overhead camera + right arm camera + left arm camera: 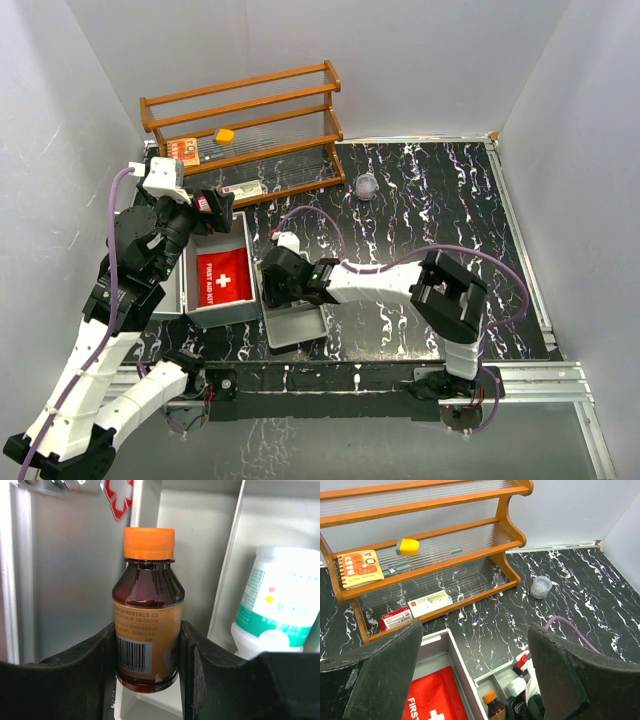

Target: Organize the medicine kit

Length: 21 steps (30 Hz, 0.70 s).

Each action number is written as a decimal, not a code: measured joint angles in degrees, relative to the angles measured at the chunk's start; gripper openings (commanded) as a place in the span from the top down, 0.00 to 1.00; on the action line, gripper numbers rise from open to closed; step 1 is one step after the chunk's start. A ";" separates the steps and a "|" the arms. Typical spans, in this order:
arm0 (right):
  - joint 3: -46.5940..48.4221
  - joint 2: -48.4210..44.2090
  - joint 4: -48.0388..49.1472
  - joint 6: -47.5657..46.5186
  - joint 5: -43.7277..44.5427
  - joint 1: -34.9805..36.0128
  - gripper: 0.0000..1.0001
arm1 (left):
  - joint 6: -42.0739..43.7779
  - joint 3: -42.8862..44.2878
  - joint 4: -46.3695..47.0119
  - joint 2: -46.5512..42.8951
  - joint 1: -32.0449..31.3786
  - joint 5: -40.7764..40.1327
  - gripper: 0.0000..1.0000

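The medicine kit's silver case (214,317) lies open at the left with a red first-aid pouch (222,277) inside. Its grey divided tray (300,328) sits on the table against the case's right side. My right gripper (272,283) reaches into the tray and is shut (146,645) on a brown bottle with an orange cap (147,605), in the compartment next to the case wall. A white bottle with a green label (272,600) lies in another compartment. My left gripper (208,205) hangs open and empty (477,627) above the case's far end.
A brown wooden rack (240,120) stands at the back left, holding an orange notebook (180,150) and a small yellow item (225,135). Small boxes (240,189) lie on its lowest shelf. A small clear jar (366,186) stands right of the rack.
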 measured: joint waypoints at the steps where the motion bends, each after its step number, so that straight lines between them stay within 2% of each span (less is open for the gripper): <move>1: 0.07 0.33 -0.55 0.09 0.39 0.31 0.71 | 0.02 0.00 0.00 0.00 0.00 0.00 0.15; 6: 0.07 0.61 -3.39 0.90 2.25 1.14 0.68 | 0.07 0.00 -0.02 -0.02 0.00 -0.07 0.15; 15: 1.03 1.64 -4.83 1.07 2.56 1.07 0.50 | 0.46 0.00 0.00 -0.02 0.00 -0.22 0.15; 21: 1.51 1.60 -4.83 0.42 3.32 1.07 0.46 | 0.48 0.00 -0.02 -0.13 0.00 -0.24 0.15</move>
